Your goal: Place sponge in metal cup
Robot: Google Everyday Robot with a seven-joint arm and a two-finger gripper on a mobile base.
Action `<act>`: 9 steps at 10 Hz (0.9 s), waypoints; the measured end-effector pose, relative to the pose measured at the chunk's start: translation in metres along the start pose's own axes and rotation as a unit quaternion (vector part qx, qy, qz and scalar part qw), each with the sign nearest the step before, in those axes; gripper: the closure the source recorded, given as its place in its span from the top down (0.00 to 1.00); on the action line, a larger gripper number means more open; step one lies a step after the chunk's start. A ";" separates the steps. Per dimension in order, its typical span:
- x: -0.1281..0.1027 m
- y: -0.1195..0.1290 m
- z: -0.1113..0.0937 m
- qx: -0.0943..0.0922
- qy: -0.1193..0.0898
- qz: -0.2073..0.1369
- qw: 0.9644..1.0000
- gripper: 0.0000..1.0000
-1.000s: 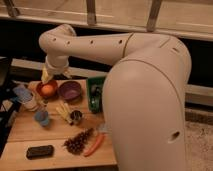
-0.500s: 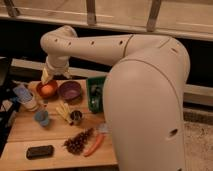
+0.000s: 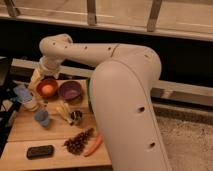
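Observation:
The metal cup (image 3: 76, 116) stands upright near the middle of the wooden table (image 3: 30, 134), next to some yellow pieces (image 3: 63, 111). My gripper (image 3: 36, 77) is at the end of the white arm (image 3: 80, 50), at the table's back left, just above and left of the orange bowl (image 3: 47, 89). A pale yellow shape shows at the gripper; I cannot tell whether it is the sponge. No sponge shows anywhere else on the table.
A purple bowl (image 3: 70, 91) sits beside the orange bowl. A clear cup (image 3: 26, 96) and a blue cup (image 3: 42, 118) stand at the left. A bunch of dark grapes, a tool with an orange handle and a black object (image 3: 40, 151) lie near the front edge.
The end of the arm has shifted slightly to the left, toward the table's back left corner. The objects on the table have not moved.

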 end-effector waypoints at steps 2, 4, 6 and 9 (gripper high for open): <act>-0.004 0.011 0.022 -0.033 -0.010 -0.008 0.999 0.74; -0.003 0.022 0.028 -0.041 -0.008 -0.014 0.999 0.74; -0.003 0.018 0.027 -0.039 -0.008 -0.013 0.999 0.74; -0.003 0.018 0.032 -0.032 -0.022 -0.015 0.999 0.74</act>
